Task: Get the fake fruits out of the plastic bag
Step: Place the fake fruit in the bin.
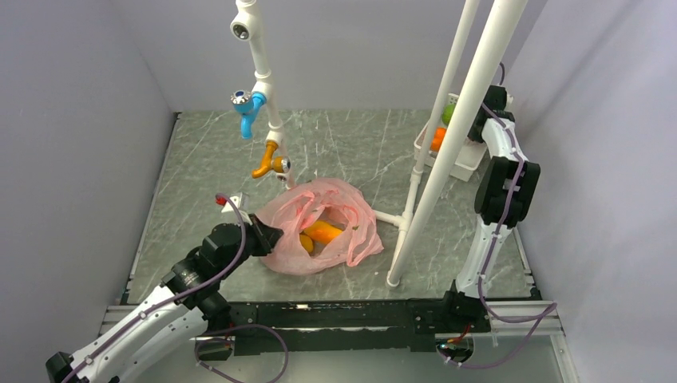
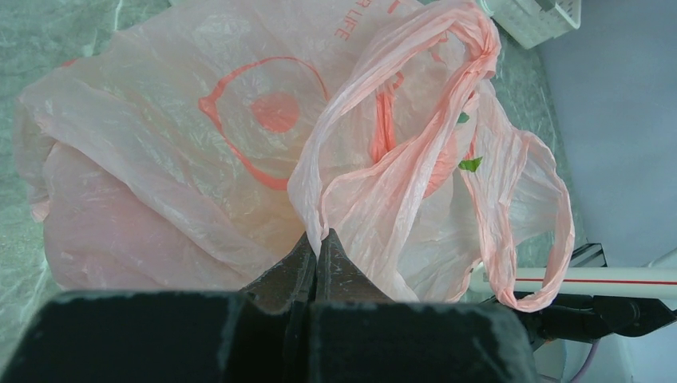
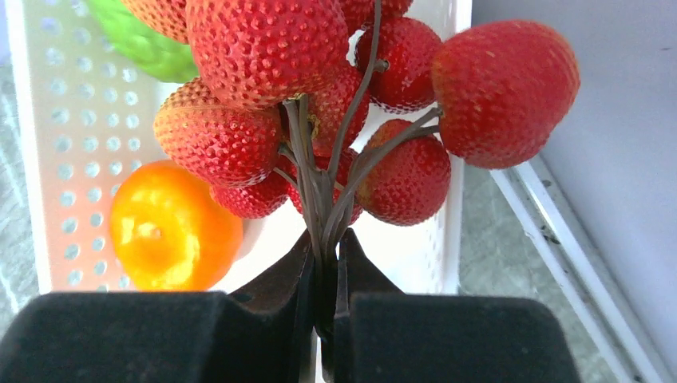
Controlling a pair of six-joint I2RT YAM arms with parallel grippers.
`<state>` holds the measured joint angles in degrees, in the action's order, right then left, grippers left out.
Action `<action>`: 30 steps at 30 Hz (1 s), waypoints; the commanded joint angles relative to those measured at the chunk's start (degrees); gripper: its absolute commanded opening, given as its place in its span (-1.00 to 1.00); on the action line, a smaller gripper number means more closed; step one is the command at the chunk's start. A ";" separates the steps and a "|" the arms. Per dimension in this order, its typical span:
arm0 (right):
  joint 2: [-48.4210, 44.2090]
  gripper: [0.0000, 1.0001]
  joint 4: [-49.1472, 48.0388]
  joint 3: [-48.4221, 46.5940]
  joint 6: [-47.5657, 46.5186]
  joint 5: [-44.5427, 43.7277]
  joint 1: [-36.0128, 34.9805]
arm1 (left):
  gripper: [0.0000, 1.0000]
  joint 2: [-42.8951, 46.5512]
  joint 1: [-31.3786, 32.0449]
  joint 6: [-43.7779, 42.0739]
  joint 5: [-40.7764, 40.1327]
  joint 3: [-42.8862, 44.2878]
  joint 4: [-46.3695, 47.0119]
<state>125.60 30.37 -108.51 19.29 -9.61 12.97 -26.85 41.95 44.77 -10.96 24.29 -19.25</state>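
Observation:
The pink plastic bag [image 1: 335, 215] lies crumpled mid-table with its mouth up. Inside it show an orange fruit [image 1: 323, 232] and a yellow-orange one [image 1: 306, 243]. My left gripper [image 2: 319, 239] is shut on a fold of the plastic bag [image 2: 239, 144] at its near left edge; a loop handle [image 2: 519, 223] hangs free. My right gripper [image 3: 326, 243] is shut on the stems of the bunch of red fruits [image 3: 263, 48], held over the white basket [image 3: 72, 120]. An orange fruit [image 3: 172, 227] and a lime-green fruit [image 3: 140, 44] lie in that basket.
The white basket [image 1: 467, 163] stands at the back right, partly behind two slanted white poles [image 1: 447, 159]. A white pipe with a blue tap [image 1: 247, 108] and an orange tap [image 1: 267, 159] hangs just behind the bag. Grey walls close in three sides.

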 commanded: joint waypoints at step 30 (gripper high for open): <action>-14.07 0.42 4.29 10.47 -1.24 -5.40 -6.62 | -1.00 3.35 -0.19 2.41 1.21 1.55 -0.83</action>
<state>119.83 32.21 -103.70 12.75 -15.88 6.44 -24.60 41.95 46.28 -10.28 24.29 -19.53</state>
